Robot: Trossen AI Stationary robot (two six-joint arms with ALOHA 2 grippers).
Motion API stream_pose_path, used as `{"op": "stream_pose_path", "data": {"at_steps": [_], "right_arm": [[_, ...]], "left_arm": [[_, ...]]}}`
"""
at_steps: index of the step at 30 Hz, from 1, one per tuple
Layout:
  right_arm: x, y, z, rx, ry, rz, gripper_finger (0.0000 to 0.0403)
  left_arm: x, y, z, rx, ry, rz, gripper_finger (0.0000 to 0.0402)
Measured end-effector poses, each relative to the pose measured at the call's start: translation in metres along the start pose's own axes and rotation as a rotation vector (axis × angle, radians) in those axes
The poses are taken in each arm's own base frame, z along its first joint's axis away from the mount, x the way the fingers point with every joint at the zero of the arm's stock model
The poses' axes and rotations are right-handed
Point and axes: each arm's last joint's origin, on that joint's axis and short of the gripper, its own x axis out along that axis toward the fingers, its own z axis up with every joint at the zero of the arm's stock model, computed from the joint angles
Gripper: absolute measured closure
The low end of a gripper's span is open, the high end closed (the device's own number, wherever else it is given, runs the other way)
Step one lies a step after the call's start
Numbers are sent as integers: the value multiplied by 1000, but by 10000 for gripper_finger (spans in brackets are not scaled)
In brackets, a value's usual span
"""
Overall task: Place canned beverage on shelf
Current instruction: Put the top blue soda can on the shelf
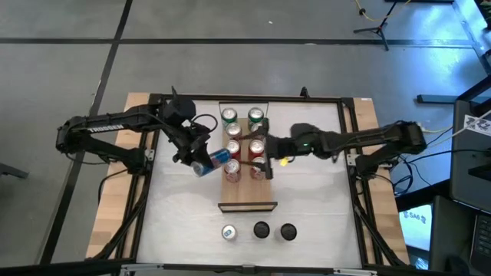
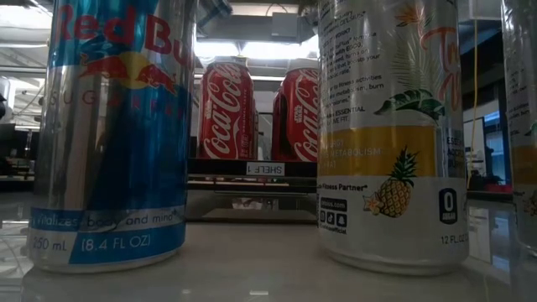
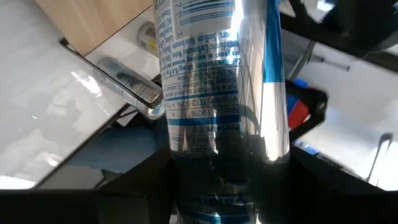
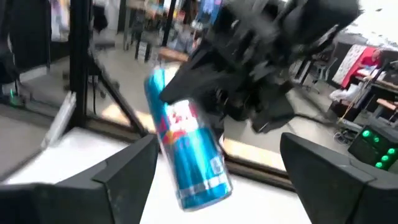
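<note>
I am the left gripper, and my fingers are closed around a blue and silver can. The can is tipped on its side in my hold, up off the table, with its far end poking out ahead of me toward the shelf.

The shelf is the long wood plank just past the can's end. Eight cans already stand on it in two rows, all at the end far from the front of the table. The near end of the plank is bare wood. So I think the job is about half done for this can: I have it, but it is not on the shelf yet. I must hold it out for the right gripper to take.

The right gripper sits on the other side of the shelf from me, fingers apart, holding nothing.

Three more cans wait beyond the shelf's bare end.
</note>
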Motion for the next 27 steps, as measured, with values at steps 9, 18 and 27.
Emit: {"op": "stream_pose_path", "data": {"at_steps": [9,18,27], "right_arm": [[46,4,-11,-30,154,90,68],[64,19,-21,-99,180,18,68],[68,18,-25,-106,182,-5,68]], "left_arm": [[3,-1,-3,-91,-4,5,186],[4,-2,-3,-159,-18,-3,186],[3,-9,-1,-173,-56,-66,186]]}}
